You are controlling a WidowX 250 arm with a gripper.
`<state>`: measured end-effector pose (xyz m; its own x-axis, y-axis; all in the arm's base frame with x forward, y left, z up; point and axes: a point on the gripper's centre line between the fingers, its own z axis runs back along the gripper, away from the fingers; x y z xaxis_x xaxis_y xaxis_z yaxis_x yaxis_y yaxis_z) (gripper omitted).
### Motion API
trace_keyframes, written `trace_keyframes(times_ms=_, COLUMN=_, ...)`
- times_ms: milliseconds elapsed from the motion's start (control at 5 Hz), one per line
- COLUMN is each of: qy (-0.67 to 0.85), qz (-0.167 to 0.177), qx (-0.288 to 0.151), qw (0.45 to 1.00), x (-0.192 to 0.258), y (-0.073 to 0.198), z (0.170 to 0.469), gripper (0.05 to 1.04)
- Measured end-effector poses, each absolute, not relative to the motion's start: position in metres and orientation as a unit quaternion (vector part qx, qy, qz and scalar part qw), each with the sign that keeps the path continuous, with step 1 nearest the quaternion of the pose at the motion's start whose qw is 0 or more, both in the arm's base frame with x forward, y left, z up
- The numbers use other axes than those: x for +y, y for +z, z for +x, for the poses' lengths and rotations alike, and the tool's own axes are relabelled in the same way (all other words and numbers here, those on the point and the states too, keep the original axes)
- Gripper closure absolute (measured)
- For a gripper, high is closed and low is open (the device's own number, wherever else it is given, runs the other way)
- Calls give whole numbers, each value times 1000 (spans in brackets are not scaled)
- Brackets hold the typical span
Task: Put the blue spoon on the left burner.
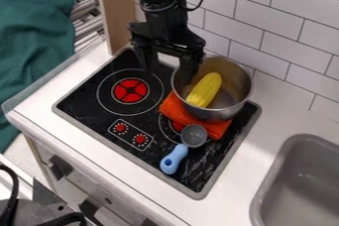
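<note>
Pot (217, 113), cloth (174, 108), spoon (177, 154) on black stovetop (86, 97)

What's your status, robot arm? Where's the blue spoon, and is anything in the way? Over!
Gripper by pot, jaws open, holding nothing. Blue spoon on stove, not yet on left burner. Orange cloth close by its scoop might snag.

Single camera view, fixed mount, high on the counter's (275, 91) front side. Looks down at a steep slant, across the stove (83, 108) toward the tiled wall (285, 49) at upper right. Framing is turned: counter's front edge runs diagonally, left side to bottom middle. Fairly near; stove sits whole around mid-frame, sink (265, 185) cut off at lower right. Cabinet front (122, 195) at lower left, seen from above; green cloth (33, 27) at upper left.
</note>
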<state>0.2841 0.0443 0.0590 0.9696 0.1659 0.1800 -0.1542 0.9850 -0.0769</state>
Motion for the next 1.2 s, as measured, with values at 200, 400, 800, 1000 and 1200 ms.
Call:
trace_keyframes(times_ms=200, qy=83, qz=-35, qx=-82, qw=993, x=43, y=51, z=279, gripper=82)
trace_keyframes(times_ms=400, qy=82, qz=-49, qx=-110, qw=989, x=33, y=46, z=261, gripper=82)
trace_keyframes(times_ms=800, qy=62, qz=-36, qx=-73, qw=995, x=4, y=39, z=221, gripper=82)
trace_keyframes(times_ms=1000, qy=64, qz=-42, qx=-22, qw=997, x=-16, y=11, z=214, gripper=82)
trace_keyframes(times_ms=1200, qy=66, qz=-47, qx=-5, qw=997, x=-28, y=-7, z=213, gripper=82)
